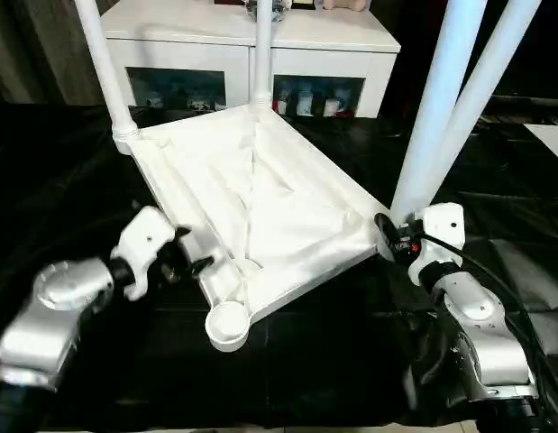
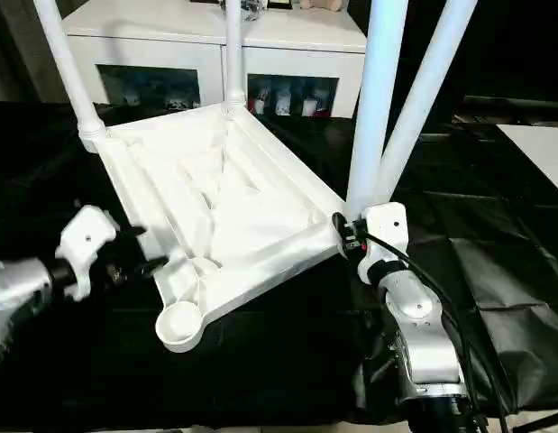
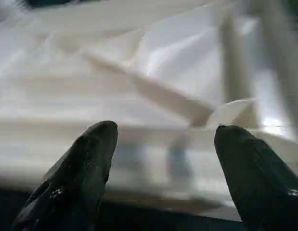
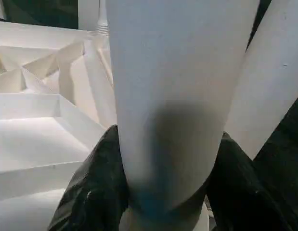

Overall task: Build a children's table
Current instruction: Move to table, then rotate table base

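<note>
Four white legs go with the children's table, which lies upside down on a surface covered in black cloth, its ribbed underside facing up. Two legs stand in the far corner sockets, and their tops are cut off by the picture edge. Two more legs rise at the corner by the right gripper, and their tops are cut off too. The right jaws are pinching the foot of one leg, one black finger on each side of it. How the second leg beside it is seated is hidden behind the first one. The left gripper sits just beside the long rim of the table top, with its jaws spread and nothing between them. Just past the left jaws is the near corner socket, round and open with no leg in it. Black cloth lies bare on the near side of that socket. Behind the table stands a white cabinet with glass doors. Small things sit behind the glass, too tiny to make out. No writing can be read anywhere.
</note>
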Tool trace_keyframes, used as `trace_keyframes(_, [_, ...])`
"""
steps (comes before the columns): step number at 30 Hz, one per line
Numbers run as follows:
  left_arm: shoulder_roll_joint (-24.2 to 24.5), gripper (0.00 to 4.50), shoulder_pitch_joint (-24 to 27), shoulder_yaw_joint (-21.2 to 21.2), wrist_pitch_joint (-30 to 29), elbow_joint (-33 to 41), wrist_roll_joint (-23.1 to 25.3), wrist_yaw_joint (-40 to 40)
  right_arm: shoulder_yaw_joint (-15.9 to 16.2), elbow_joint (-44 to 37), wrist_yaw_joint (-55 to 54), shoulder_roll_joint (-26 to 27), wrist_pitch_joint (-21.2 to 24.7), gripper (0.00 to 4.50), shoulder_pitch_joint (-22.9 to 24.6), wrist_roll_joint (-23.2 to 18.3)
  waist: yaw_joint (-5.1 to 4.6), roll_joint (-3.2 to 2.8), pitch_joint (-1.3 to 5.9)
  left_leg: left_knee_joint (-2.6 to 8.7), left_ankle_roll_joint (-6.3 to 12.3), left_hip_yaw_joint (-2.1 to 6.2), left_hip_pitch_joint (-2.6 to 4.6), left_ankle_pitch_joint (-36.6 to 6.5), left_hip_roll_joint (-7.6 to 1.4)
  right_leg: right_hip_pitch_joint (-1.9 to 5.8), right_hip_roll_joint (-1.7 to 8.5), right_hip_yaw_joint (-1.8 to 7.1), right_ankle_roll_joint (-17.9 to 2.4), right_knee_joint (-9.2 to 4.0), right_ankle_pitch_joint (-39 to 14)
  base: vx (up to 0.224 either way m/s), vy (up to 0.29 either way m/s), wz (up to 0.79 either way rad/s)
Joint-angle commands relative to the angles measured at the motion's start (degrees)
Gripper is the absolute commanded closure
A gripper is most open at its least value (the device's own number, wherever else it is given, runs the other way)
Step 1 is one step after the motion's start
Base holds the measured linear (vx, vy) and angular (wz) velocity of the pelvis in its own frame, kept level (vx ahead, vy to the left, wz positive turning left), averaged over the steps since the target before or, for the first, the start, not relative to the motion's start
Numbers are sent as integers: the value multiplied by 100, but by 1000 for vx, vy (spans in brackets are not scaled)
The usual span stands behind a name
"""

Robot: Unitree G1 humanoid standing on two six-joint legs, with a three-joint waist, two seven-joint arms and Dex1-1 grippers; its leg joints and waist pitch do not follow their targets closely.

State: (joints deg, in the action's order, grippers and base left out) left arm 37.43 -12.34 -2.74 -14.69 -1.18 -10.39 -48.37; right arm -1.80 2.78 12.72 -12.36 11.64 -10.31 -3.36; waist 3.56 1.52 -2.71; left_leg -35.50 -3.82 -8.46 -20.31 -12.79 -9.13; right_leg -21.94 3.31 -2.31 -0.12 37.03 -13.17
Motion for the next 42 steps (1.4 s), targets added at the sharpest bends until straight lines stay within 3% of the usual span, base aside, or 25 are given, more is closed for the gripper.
trace_keyframes(1, [322, 83, -185, -125, 20, 168, -196, -716, -17, -18, 105, -70, -120, 264, 17, -15, 10, -92, 247, 570, -63, 89, 37, -1056, -335, 208, 458, 313, -1214, -439, -392, 0, 0, 0])
trace_keyframes(3, [741, 83, -464, -388, 135, 219, -92, -1398, 75, -102, 414, -122, -221, 264, 21, -144, 10, -114, 252, 574, -64, 91, 54, -1094, -335, 196, 453, 313, -1196, -432, -421, 0, 0, 0])
trace_keyframes(4, [741, 83, -464, -388, 135, 219, -92, -1398, 75, -102, 414, -122, -221, 264, 21, -144, -4, -111, 247, 574, -67, 87, 52, -1077, -341, 199, 454, 314, -1216, -426, -356, 0, 0, 0])
trace_keyframes(5, [931, 53, -662, -568, 304, 179, 105, -1716, 131, -168, 573, -165, -277, 264, 44, -212, 1, -100, 243, 572, -51, 85, 39, -971, -343, 218, 466, 315, -1247, -434, -235, 0, 0, 0])
trace_keyframes(8, [1050, 47, -819, -713, 449, 119, 289, -1909, 165, -221, 682, -196, -306, 264, 65, -260, -3, -116, 260, 552, -52, 68, 30, -781, -349, 239, 475, 311, -1315, -397, 46, 0, 0, 0])
trace_keyframes(9, [1246, 38, -1093, -985, 735, -50, 651, -2216, 204, -290, 829, -248, -346, 264, 97, -314, 4, -152, 258, 552, -47, 74, 39, -790, -349, 232, 472, 312, -1311, -405, 31, 0, 0, 0])
trace_keyframes(12, [1402, 9, -1398, -1348, 1332, -432, 1217, -2415, 209, -359, 931, -285, -340, 264, 126, -366, 5, -127, 265, 557, -67, 69, 49, -855, -356, 241, 472, 317, -1221, -410, -32, 0, 0, 0])
trace_keyframes(18, [1256, 3, -1677, -1914, 2086, -910, 1761, -2561, 314, -519, 1248, -322, -287, 264, 181, -494, 4, -139, 264, 555, -105, 60, 46, -856, -370, 233, 485, 313, -1362, -394, 49, 0, 0, 0])
trace_keyframes(27, [488, 3, -2478, -2669, 3495, -2372, 2532, -2435, 472, -551, 1452, -315, -324, 264, 228, -500, 42, -107, 294, 536, -86, 57, 37, -703, -388, 265, 524, 317, -1372, -379, 230, 0, 0, 0])
trace_keyframes(32, [290, 3, -2773, -2894, 3875, -2919, 2735, -2470, 535, -573, 1508, -341, -331, 264, 242, -458, 46, -110, 298, 523, -51, 50, 36, -623, -387, 263, 527, 313, -1423, -370, 412, 0, 0, 0])
trace_keyframes(37, [256, 52, -2919, -2954, 3786, -3241, 2738, -2801, 538, -608, 1495, -371, -323, 264, 276, -478, 55, -134, 294, 534, -101, 52, 58, -752, -410, 252, 546, 316, -1477, -370, 324, 0, 0, 0])
trace_keyframes(42, [322, 97, -3034, -2945, 3675, -3427, 2712, -3098, 569, -618, 1503, -396, -353, 264, 322, -428, 59, -111, 288, 534, -75, 45, 49, -765, -408, 261, 554, 321, -1498, -378, 289, 0, 0, 0])
